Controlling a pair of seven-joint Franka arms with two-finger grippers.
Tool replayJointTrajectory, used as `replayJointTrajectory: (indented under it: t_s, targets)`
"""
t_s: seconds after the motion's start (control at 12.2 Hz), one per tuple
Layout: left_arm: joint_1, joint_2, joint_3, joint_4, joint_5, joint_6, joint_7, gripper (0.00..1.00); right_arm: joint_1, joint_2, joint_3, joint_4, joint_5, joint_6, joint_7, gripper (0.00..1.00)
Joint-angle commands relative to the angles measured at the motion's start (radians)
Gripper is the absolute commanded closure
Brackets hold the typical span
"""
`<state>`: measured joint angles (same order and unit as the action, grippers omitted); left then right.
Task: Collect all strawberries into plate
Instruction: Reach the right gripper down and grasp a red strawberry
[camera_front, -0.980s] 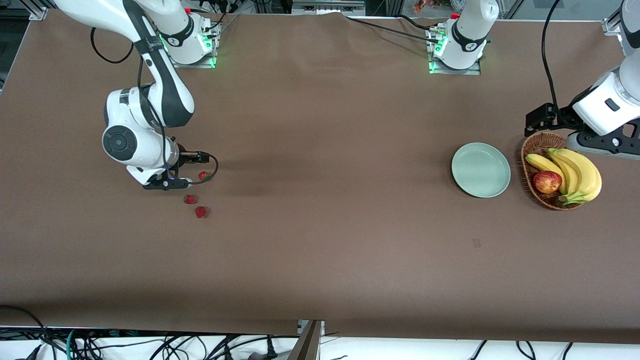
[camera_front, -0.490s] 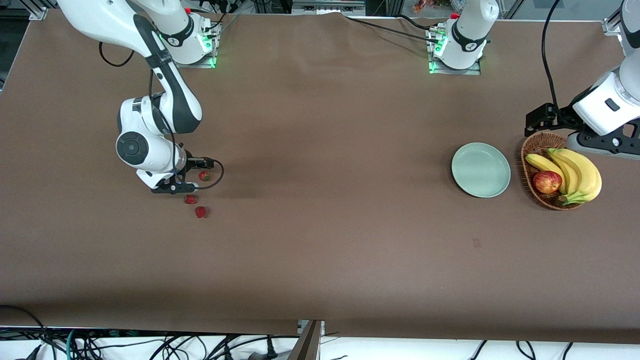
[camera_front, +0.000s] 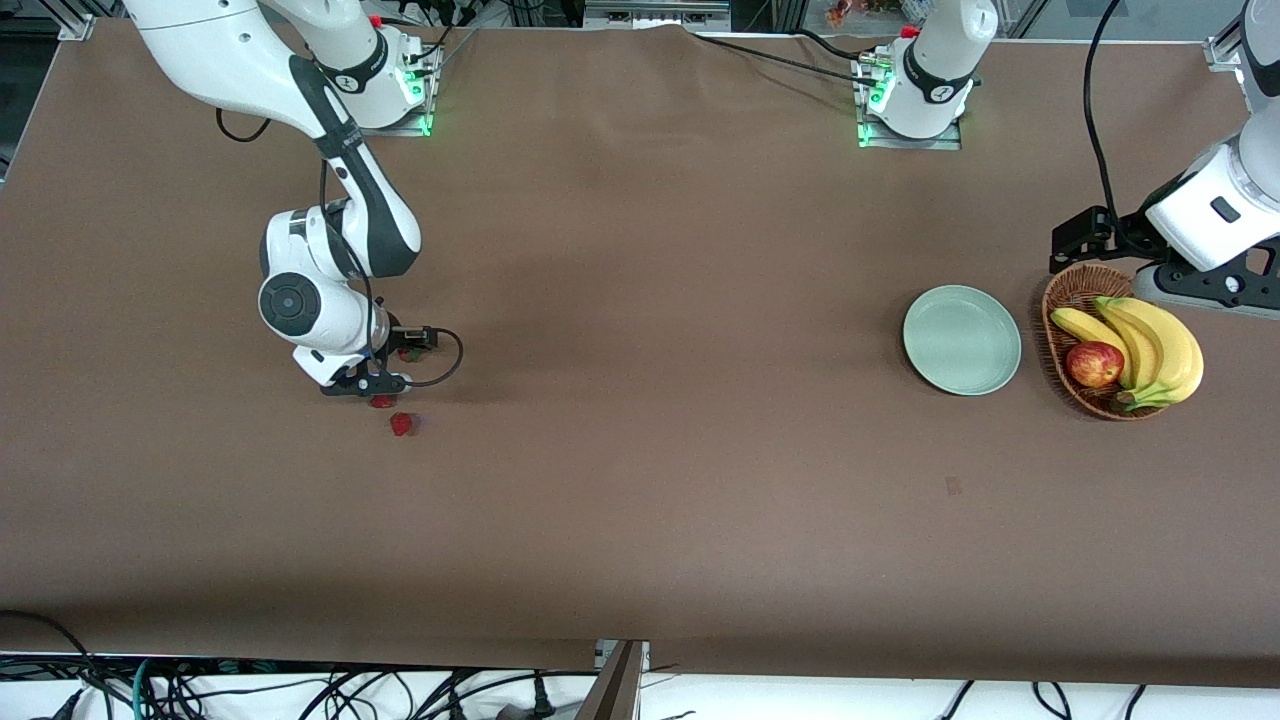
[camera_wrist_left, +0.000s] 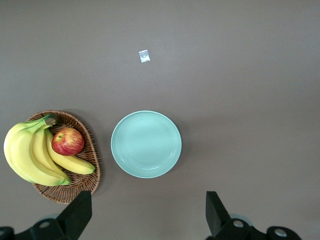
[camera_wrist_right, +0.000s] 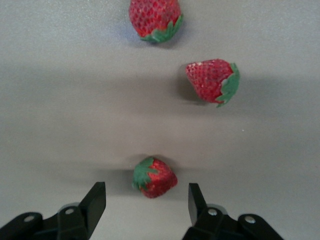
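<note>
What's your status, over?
Right gripper open, low over the strawberries, none gripped. Left gripper open, waiting above the plate. Plate holds no berries. Nothing in the way.

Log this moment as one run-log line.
phase: reach | right gripper: open, low over strawberries, none held | left gripper: open, waiting above plate | plate: holds no strawberries

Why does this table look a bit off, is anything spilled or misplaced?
Nothing is spilled or damaged. The three strawberries lie loose on the bare table at the right arm's end, away from the empty plate beside the fruit basket. The right hand is low over one berry. The left hand waits, open, above the plate.
</note>
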<state>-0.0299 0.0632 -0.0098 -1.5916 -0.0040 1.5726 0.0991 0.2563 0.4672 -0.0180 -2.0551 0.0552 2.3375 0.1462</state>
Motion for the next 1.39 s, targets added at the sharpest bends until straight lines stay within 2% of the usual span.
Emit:
replayJointTrajectory:
  t_s: [0.0, 0.16, 0.25, 0.41, 0.49, 0.65, 0.82, 0.98, 1.14, 1.31]
  targets:
    - [0.004, 0.010, 0.001, 0.021, -0.007, 0.000, -0.022, 0.00, 0.003, 0.010, 0.000, 0.003, 0.012, 0.032, 0.001, 0.31]
    - [0.002, 0.010, -0.001, 0.018, -0.005, 0.000, -0.022, 0.00, 0.003, 0.025, 0.000, 0.001, 0.014, 0.045, 0.001, 0.40]
    - [0.002, 0.007, -0.001, 0.015, -0.005, 0.000, -0.022, 0.00, 0.003, 0.028, 0.000, 0.000, 0.012, 0.048, 0.001, 0.49]
    - [0.002, 0.004, -0.001, 0.012, -0.005, 0.000, -0.022, 0.00, 0.003, 0.030, 0.000, 0.001, 0.014, 0.046, 0.001, 0.72]
    - [0.001, 0.004, -0.002, 0.009, -0.005, 0.000, -0.022, 0.00, 0.001, 0.025, -0.002, 0.004, 0.012, 0.039, 0.001, 0.81]
    - [-0.002, 0.004, -0.002, 0.009, -0.005, 0.000, -0.022, 0.00, 0.004, 0.011, 0.003, 0.044, 0.017, 0.004, 0.024, 0.83]
    - [-0.001, 0.004, -0.002, 0.007, -0.005, 0.000, -0.022, 0.00, 0.007, 0.013, 0.073, 0.193, 0.020, -0.148, 0.167, 0.83]
    - [-0.002, 0.004, -0.002, 0.007, -0.005, 0.000, -0.022, 0.00, 0.044, 0.059, 0.124, 0.358, 0.025, -0.257, 0.352, 0.83]
    - [-0.002, 0.004, -0.002, 0.005, -0.005, 0.000, -0.022, 0.00, 0.089, 0.115, 0.174, 0.443, 0.102, -0.248, 0.478, 0.83]
    - [-0.002, 0.004, -0.002, 0.005, -0.005, 0.000, -0.022, 0.00, 0.188, 0.206, 0.184, 0.565, 0.169, -0.221, 0.591, 0.82]
